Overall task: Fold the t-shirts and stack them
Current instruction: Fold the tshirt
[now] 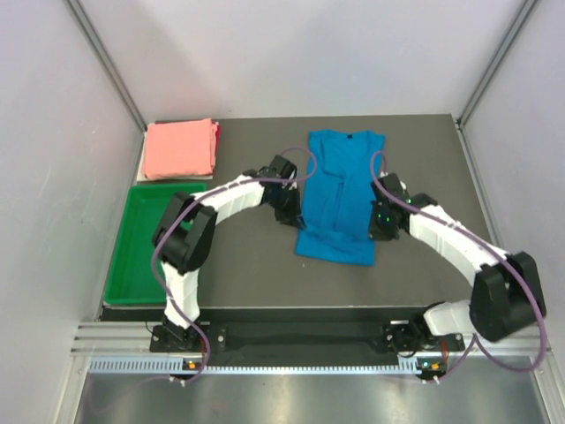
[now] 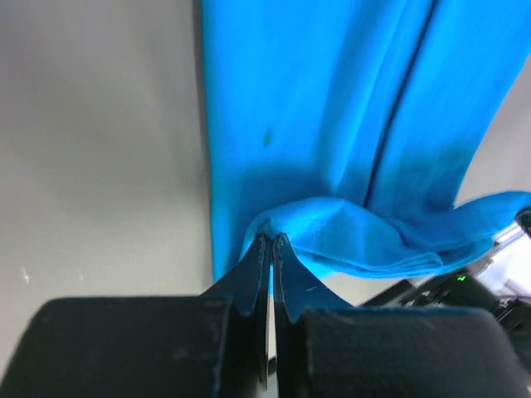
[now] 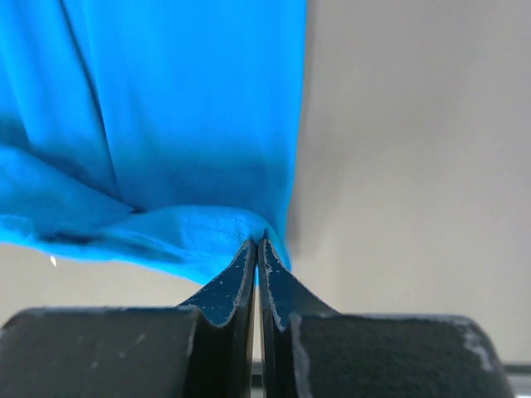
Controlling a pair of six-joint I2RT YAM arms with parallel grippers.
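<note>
Blue t-shirt [image 1: 340, 190] lies a little right of the middle of the worktop [image 1: 247, 265], its long axis running straight from the near edge toward the far edge. The hem is at the near end and the collar at the far end. It looks narrow, the sides apparently folded in already.

I have it by both long edges, just beyond the hem. My left end effector [image 2: 270, 243] is closed on a small bunch of blue cloth at the shirt's left edge. My right end effector [image 3: 258, 246] is pinched shut on the right edge, directly across. The two grips sit level with each other, so neither arm is nearer; the shirt lies between them, most of its length stretching away from me.

That is what I judge the coming move to turn on: a crosswise fold means carrying both pinches together along that axis, toward the collar, at an equal pace so that the edge stays square.

Along the left edge sits the green tray [image 1: 132, 256]. Beyond it, in the far-left corner, the pink t-shirt [image 1: 181, 148] rests folded, well apart from the blue one and waiting for it.
</note>
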